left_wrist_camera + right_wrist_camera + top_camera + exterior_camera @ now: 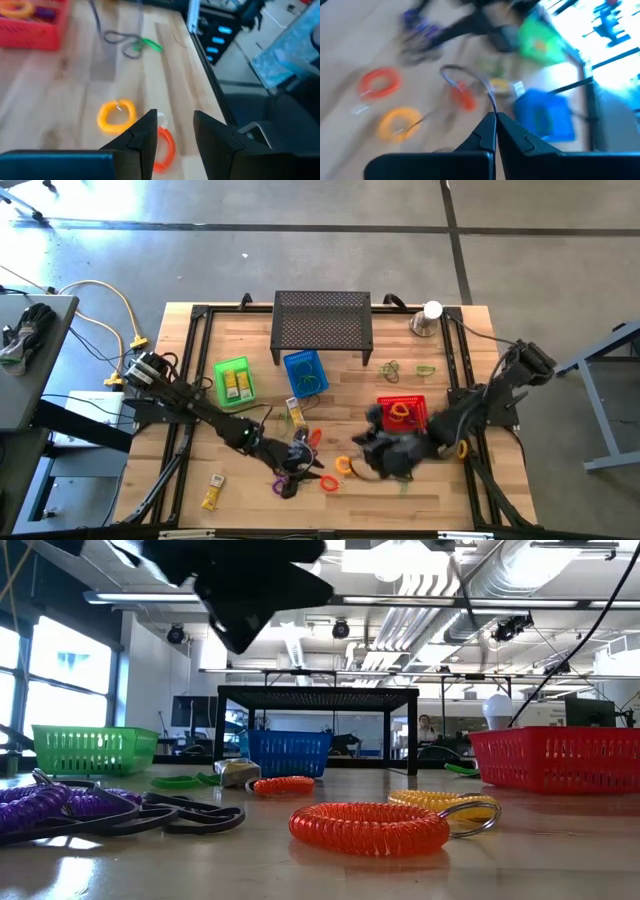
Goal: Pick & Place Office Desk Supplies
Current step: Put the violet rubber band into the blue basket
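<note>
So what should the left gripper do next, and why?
Probably dip down and close on the red-orange coil. The left gripper hangs open just above it, and the coil lies on the table partly between its fingers, not yet held.

We see an orange coil loop (330, 483) and a yellow one (344, 466) lying flat at the counter's six o'clock, purple loops (285, 481) beside them, and a yellow packet (212, 493) at seven o'clock.

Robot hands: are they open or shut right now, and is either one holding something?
Left end effector: open, holding nothing, hovering above the orange coil.
Right end effector: shut, pinching a thin grey loop.
</note>
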`<state>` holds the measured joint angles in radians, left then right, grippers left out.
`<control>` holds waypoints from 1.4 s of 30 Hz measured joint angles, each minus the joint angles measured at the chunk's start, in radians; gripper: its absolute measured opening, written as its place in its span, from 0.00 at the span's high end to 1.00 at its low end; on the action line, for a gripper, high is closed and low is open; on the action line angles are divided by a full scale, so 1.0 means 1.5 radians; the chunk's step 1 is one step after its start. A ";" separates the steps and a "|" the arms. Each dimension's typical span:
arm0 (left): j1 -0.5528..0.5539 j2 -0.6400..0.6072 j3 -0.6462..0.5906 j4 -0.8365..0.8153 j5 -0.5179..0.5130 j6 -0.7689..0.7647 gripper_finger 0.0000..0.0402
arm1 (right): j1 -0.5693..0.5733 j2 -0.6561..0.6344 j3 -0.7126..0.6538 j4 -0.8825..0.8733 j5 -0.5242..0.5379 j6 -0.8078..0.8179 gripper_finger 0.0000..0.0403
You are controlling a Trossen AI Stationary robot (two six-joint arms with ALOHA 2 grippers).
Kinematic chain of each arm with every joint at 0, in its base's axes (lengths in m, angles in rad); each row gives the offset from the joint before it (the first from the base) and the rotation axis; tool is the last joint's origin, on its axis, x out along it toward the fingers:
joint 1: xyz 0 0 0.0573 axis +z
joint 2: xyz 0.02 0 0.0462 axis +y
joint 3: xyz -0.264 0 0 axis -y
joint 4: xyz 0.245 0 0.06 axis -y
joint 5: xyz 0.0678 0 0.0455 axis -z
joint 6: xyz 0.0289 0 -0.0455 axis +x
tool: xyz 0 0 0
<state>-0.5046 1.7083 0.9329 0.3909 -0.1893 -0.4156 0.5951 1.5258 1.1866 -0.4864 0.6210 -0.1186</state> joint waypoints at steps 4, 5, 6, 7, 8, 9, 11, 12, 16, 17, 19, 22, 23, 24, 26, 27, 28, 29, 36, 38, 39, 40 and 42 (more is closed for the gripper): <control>-0.028 -0.004 0.000 -0.012 -0.003 0.000 0.70 | -0.083 -0.027 0.000 0.132 -0.065 -0.127 0.99; -0.035 -0.004 0.000 -0.013 -0.004 0.000 0.70 | -0.104 -0.029 0.000 0.170 -0.091 -0.156 0.99; -0.041 -0.004 0.000 -0.014 -0.004 0.000 0.70 | -0.124 -0.029 0.000 0.207 -0.114 -0.182 0.99; -0.046 -0.004 0.000 -0.016 -0.004 0.000 0.70 | -0.144 -0.029 0.000 0.239 -0.132 -0.207 0.99; -0.051 -0.004 0.000 -0.018 -0.006 0.000 0.70 | -0.163 -0.029 0.000 0.268 -0.145 -0.227 0.99; -0.057 -0.004 0.000 -0.019 -0.006 -0.001 0.70 | -0.182 -0.029 0.000 0.293 -0.159 -0.243 0.99; -0.065 -0.004 0.000 -0.022 -0.006 -0.001 0.70 | -0.225 -0.019 0.001 0.332 -0.190 -0.260 0.99; -0.068 -0.004 0.000 -0.024 -0.006 -0.001 0.70 | -0.245 -0.016 0.001 0.344 -0.203 -0.263 0.99; -0.077 -0.004 0.000 -0.039 -0.006 -0.002 0.70 | -0.306 0.020 0.001 0.388 -0.267 -0.267 0.99; -0.078 -0.004 0.000 -0.040 -0.006 -0.002 0.70 | -0.317 0.029 0.001 0.393 -0.280 -0.272 0.99; -0.082 -0.004 0.000 -0.040 -0.006 -0.002 0.70 | -0.341 0.056 0.000 0.428 -0.282 -0.286 0.99; -0.090 -0.004 0.000 -0.050 -0.006 -0.002 0.70 | -0.372 0.097 0.000 0.462 -0.285 -0.291 0.99; -0.093 -0.004 0.000 -0.053 -0.006 -0.002 0.70 | -0.384 0.112 0.000 0.474 -0.293 -0.291 0.99; -0.096 -0.004 0.000 -0.053 -0.006 -0.002 0.70 | -0.394 0.125 0.000 0.487 -0.292 -0.290 0.99; -0.102 -0.004 0.000 -0.056 -0.006 -0.002 0.70 | -0.408 0.151 0.000 0.496 -0.278 -0.290 0.99; -0.105 -0.004 0.000 -0.059 -0.006 -0.002 0.70 | -0.414 0.163 0.000 0.502 -0.268 -0.290 0.99; -0.107 -0.004 0.000 -0.060 -0.006 -0.002 0.70 | -0.418 0.174 0.000 0.503 -0.258 -0.290 0.99; -0.110 -0.004 0.000 -0.061 -0.006 -0.002 0.70 | -0.421 0.185 0.000 0.502 -0.249 -0.290 0.99; -0.116 -0.004 0.000 -0.082 -0.006 -0.002 0.70 | -0.424 0.222 0.000 0.508 -0.107 -0.240 0.99; -0.115 -0.004 0.000 -0.082 -0.006 -0.002 0.70 | -0.417 0.222 0.000 0.502 -0.064 -0.242 0.99; -0.115 -0.004 0.000 -0.082 -0.006 -0.002 0.70 | -0.413 0.222 0.000 0.497 -0.054 -0.243 0.99; -0.115 -0.004 0.000 -0.082 -0.006 -0.002 0.70 | -0.410 0.222 0.000 0.494 -0.051 -0.243 0.99; -0.115 -0.004 0.000 -0.082 -0.006 -0.002 0.70 | -0.407 0.222 0.000 0.484 -0.055 -0.249 0.99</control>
<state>-0.6777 1.7027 0.9329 0.2679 -0.1986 -0.4187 -0.0153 1.8587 1.1866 0.2393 0.5378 -0.4916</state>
